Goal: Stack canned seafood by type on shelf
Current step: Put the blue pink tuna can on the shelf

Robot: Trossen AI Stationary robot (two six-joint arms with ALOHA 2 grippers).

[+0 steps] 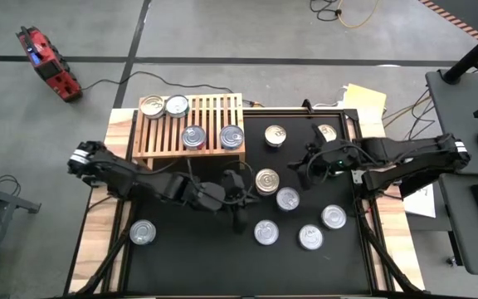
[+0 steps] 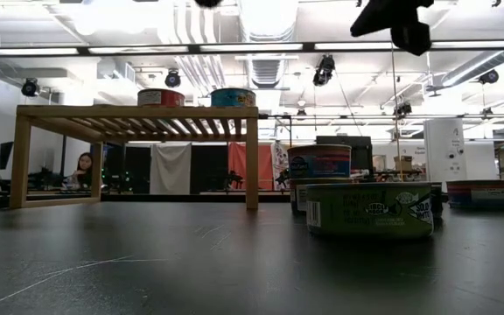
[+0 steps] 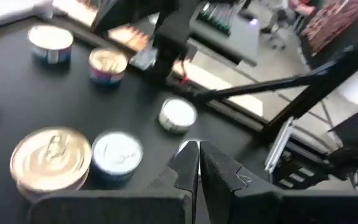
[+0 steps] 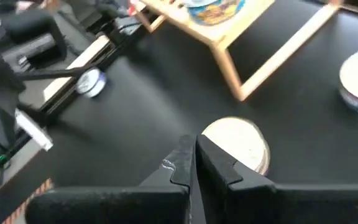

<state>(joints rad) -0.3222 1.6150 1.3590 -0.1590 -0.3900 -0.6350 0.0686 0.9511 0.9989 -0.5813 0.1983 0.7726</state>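
The light-wood shelf [image 1: 191,124] stands at the mat's far left and carries several tins: two at its far left corner [image 1: 164,106] and two along its near edge [image 1: 212,137]. Several more tins rest on the black mat; a gold-lidded one [image 1: 266,180] sits mid-mat between both arms. My left gripper [image 1: 241,199], shut and holding nothing, hovers just left of that gold tin [image 3: 50,155]. My right gripper [image 1: 307,163], also shut on nothing, hovers to its right, with the gold tin [image 4: 236,144] just beyond its fingertips. In the low view, two tins [image 2: 196,96] show on the shelf [image 2: 138,114].
Other tins lie along the mat's near right [image 1: 309,237], at its far side [image 1: 275,135] and alone at near left [image 1: 143,232]. A green-labelled tin [image 2: 370,208] sits close to the low camera. Wooden table edges [image 1: 98,241] frame the mat. A person shows in the room behind.
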